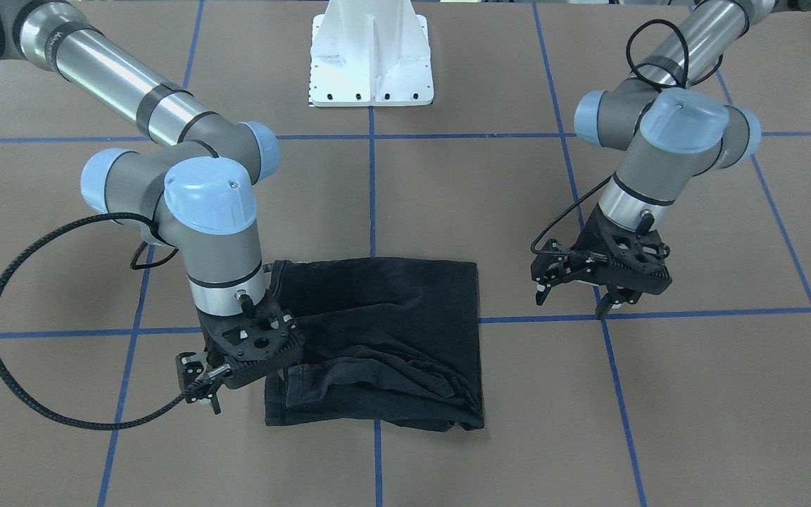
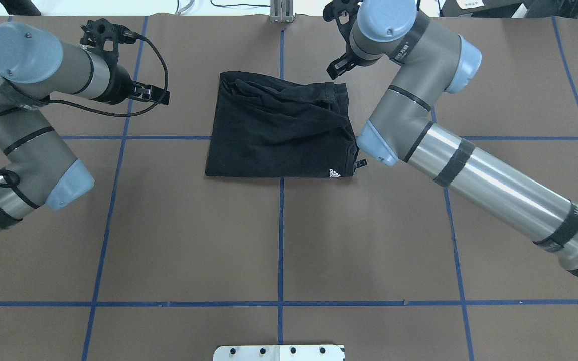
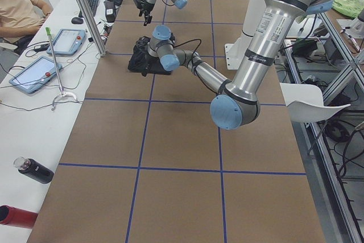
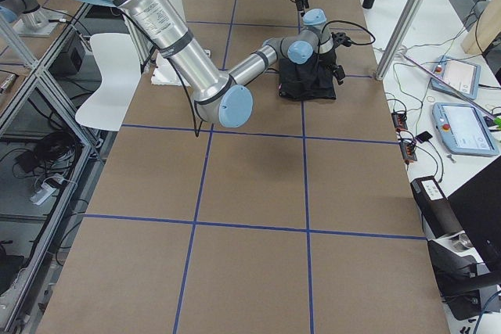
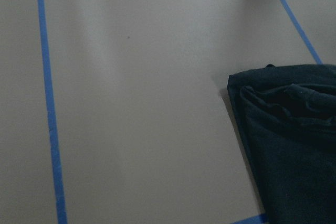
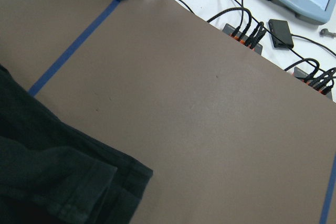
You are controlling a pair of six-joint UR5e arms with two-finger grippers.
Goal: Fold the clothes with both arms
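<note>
The black T-shirt (image 1: 384, 338) lies folded into a rough rectangle on the brown table, with rumpled layers along its far edge (image 2: 279, 130). The orbit-ring logo is hidden; only a small white mark (image 2: 334, 173) shows at one near corner. My right gripper (image 1: 265, 370) hovers high above the table by the shirt's edge on my right and holds nothing; its jaws look open. My left gripper (image 1: 606, 299) is open and empty, well clear of the shirt on my left (image 2: 99, 31). The shirt's edge shows in the left wrist view (image 5: 294, 145) and in the right wrist view (image 6: 47, 177).
The white pedestal base (image 1: 372, 56) stands behind the shirt on the robot's side. Blue tape lines (image 2: 281, 240) grid the table. A metal post (image 2: 281, 12) stands at the far edge. Tablets (image 4: 462, 127), cables and bottles (image 3: 34, 170) lie on the operators' bench beyond it.
</note>
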